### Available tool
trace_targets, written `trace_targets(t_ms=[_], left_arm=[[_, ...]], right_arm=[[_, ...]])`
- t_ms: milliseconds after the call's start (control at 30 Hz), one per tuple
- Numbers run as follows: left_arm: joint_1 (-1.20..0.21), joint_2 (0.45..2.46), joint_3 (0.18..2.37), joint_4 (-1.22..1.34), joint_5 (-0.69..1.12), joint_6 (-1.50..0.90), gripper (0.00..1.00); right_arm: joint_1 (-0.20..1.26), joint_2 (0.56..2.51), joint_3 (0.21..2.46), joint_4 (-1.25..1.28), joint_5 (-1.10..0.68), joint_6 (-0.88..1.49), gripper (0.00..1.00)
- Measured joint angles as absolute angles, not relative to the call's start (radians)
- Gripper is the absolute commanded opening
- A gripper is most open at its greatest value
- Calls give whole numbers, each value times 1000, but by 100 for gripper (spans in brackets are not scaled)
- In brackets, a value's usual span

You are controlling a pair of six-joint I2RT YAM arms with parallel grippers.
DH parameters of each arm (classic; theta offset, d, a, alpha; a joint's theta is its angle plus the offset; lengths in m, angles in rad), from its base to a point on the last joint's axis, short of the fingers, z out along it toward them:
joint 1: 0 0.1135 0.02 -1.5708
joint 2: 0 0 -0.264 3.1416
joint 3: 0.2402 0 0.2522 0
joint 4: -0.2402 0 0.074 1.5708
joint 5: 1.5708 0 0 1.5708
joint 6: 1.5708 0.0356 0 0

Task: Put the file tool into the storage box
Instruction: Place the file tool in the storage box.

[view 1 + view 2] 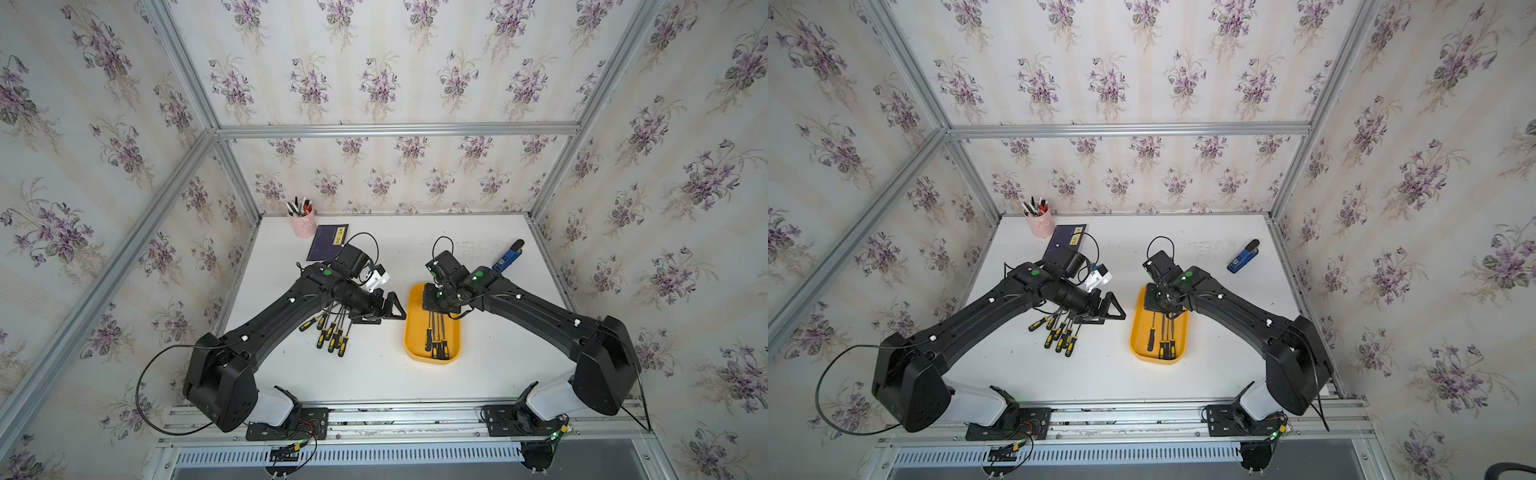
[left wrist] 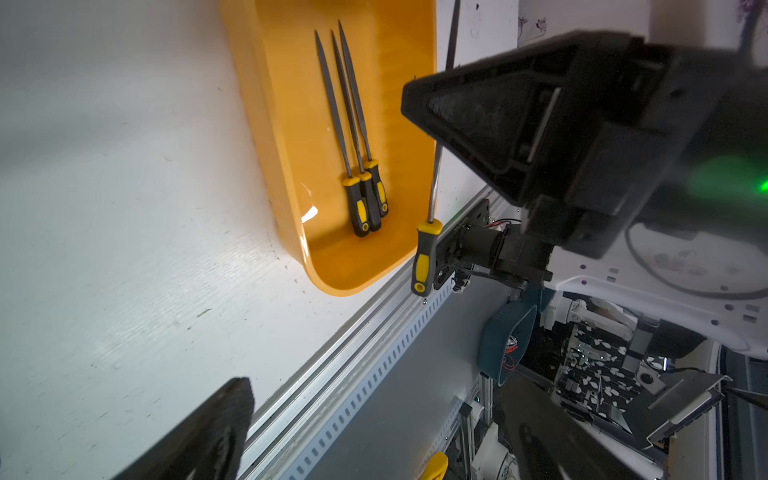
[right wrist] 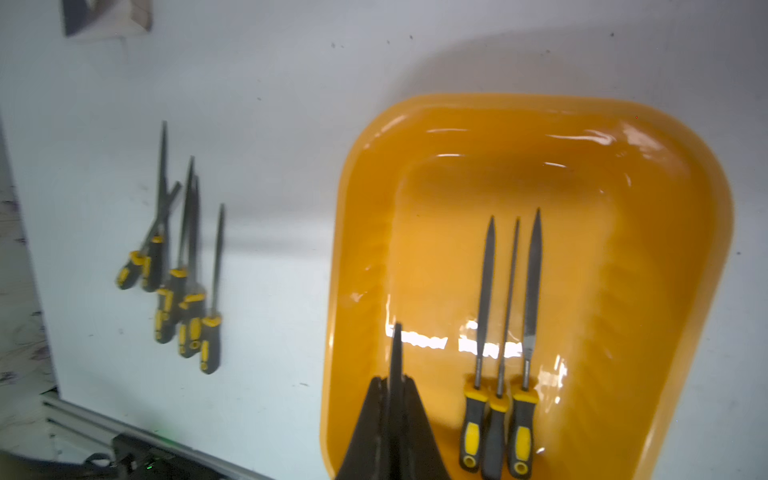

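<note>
The right end effector (image 3: 394, 386) is clamped on the steel shaft of 1 black-and-yellow-handled file (image 2: 424, 253), suspended over the shallow yellow plastic storage tray (image 3: 365, 208). 3 matching files (image 3: 503, 332) already lie inside. The left end effector (image 1: 384, 313) stands wide open, empty. A cluster of loose files (image 3: 178, 282) on the white bench (image 1: 374, 374) is still to be transferred.

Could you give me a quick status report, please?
Left gripper open, empty. Right gripper shut on file, over storage box. Three files inside. Nothing in the way.
</note>
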State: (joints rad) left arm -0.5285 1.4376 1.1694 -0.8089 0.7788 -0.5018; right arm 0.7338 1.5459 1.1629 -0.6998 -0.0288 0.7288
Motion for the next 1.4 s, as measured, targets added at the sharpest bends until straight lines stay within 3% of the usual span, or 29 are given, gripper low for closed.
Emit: trace_targets(t_ms=[500,1300,1400], left_arm=[[-496,1460,1136,-837,763,-453,100],[-458,1505,1097,-842,762,-409,100],[-456,1507,1093,-841,762,-405,100]], right_arm=[[730,1708,1114,-627,15,709,0],[744,1777,1061,-533,14,743,0],[748,1779,1059,-529,15,746,6]])
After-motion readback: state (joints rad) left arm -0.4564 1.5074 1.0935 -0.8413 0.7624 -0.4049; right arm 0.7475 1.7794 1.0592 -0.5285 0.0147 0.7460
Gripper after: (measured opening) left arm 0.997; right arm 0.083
